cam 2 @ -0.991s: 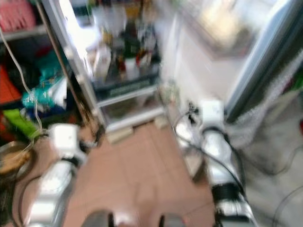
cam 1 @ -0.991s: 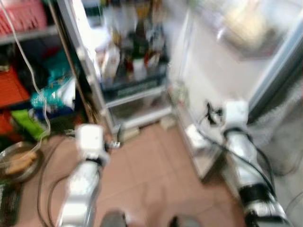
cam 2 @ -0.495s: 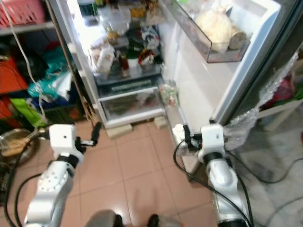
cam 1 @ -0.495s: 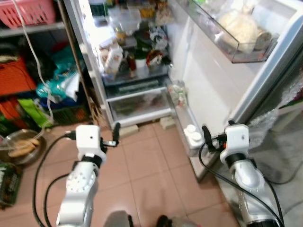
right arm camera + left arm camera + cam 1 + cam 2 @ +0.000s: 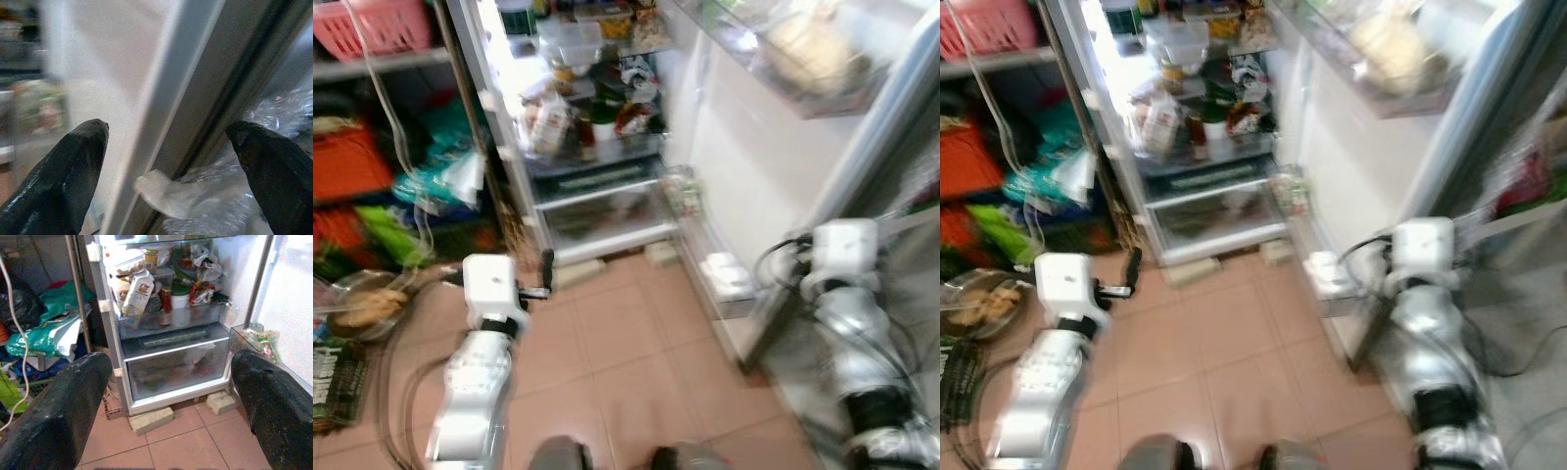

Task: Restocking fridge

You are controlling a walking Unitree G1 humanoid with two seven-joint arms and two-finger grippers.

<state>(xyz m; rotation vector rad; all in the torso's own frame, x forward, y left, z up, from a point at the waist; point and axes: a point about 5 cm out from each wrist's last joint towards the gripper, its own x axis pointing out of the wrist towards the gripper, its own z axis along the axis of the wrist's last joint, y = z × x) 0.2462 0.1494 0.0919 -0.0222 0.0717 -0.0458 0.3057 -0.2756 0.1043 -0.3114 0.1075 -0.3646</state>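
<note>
Right arm has swung outward since the last frame, its gripper now at the door edge — jaws spread, empty. Fridge stands open, shelves crowded. Left gripper faces the crisper drawer, jaws released too — nothing carried, so restocking looks barely begun.
</note>
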